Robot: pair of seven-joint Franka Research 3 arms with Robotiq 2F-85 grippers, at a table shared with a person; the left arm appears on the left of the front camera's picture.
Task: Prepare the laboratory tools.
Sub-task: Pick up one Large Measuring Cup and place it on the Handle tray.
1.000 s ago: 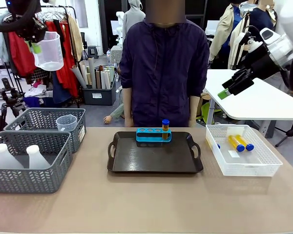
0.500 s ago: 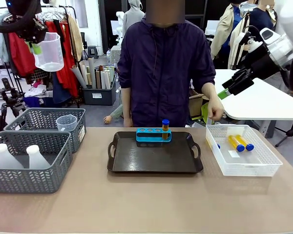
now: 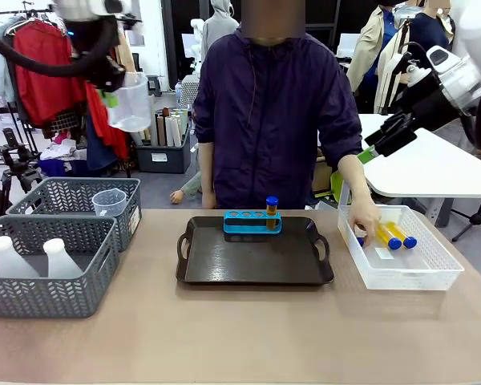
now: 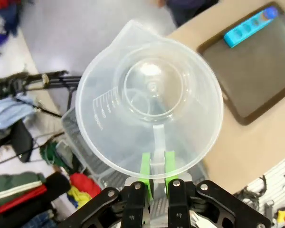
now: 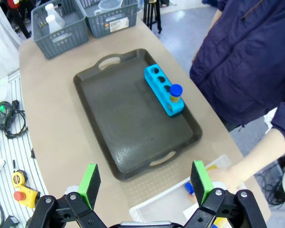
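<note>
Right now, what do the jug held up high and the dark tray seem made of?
The beaker looks like clear, slightly frosted plastic: see-through, with scale marks on its wall. The tray looks like dark plastic, matte with a dull sheen; coated metal is possible.

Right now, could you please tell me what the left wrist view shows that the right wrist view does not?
Left wrist view: the left claw shut on the handle of the clear measuring beaker, looking into its mouth. Right wrist view: the open right claw, the person's hand reaching into the white mesh basket, and flasks in a grey basket. Shared: the dark tray with the blue rack holding one blue-capped tube.
</note>
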